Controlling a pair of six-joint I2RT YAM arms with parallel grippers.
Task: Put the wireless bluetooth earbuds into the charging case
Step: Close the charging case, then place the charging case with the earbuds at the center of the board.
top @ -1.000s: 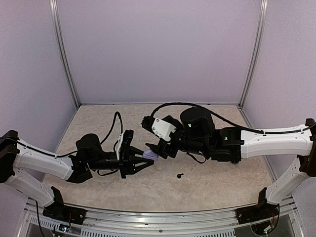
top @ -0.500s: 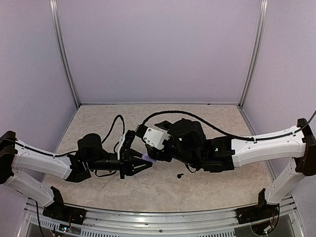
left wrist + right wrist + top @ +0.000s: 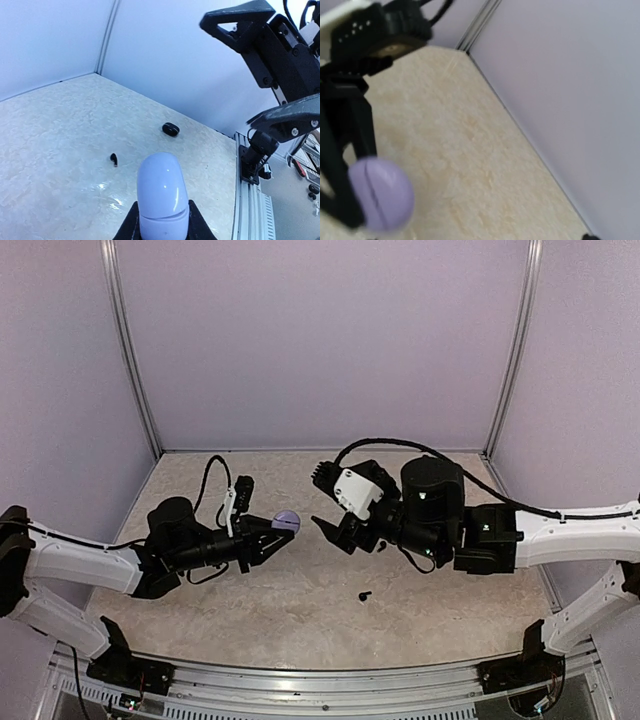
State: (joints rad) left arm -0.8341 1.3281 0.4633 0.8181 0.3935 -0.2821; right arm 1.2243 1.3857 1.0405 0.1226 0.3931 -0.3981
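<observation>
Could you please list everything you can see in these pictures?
lilac case: one, pale purple, held above the table between the left gripper's fingers
black case: one, black, lying on the table beyond the earbuds, clear only in the left wrist view
earbuds: two, black, lying loose on the table
table: one, beige marbled top
walls: pale lilac panels around the table
left gripper: one, black, shut on the lilac case
right gripper: one, black, open and empty, facing the lilac case
</observation>
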